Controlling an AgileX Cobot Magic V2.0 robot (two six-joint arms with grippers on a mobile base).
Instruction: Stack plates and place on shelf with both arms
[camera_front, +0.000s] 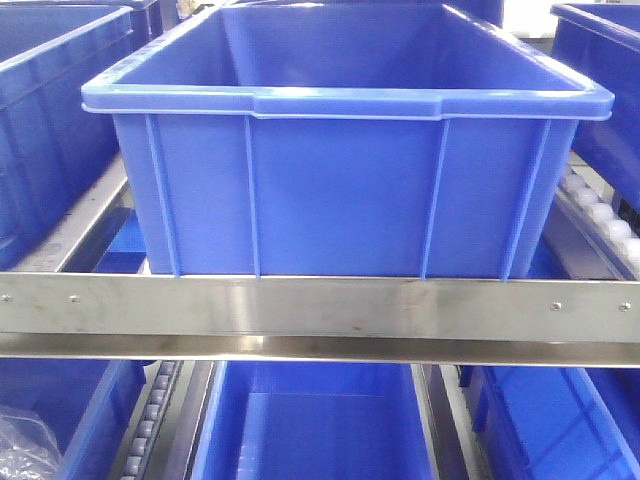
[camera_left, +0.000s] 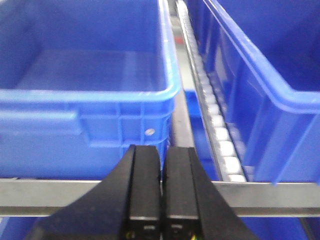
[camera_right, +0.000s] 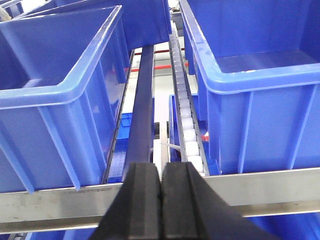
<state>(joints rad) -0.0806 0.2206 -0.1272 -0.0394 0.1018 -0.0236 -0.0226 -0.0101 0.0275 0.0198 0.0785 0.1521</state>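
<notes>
No plate shows in any view. The shelf's brushed-steel front rail (camera_front: 320, 308) runs across the front view below a big blue crate (camera_front: 345, 150). My left gripper (camera_left: 162, 150) is shut and empty, its black fingers pressed together in front of the rail (camera_left: 280, 192) and a blue crate (camera_left: 85, 90). My right gripper (camera_right: 161, 167) is shut and empty, pointing at the gap between two blue crates, above the rail (camera_right: 50, 205). Neither gripper shows in the front view.
Grey-white roller tracks (camera_right: 187, 120) (camera_left: 217, 125) run back between the crates. More blue crates stand left (camera_front: 50, 110), right (camera_front: 605, 90) and on the lower tier (camera_front: 320, 425). A dark bar (camera_right: 145, 105) lies between the crates in the right wrist view.
</notes>
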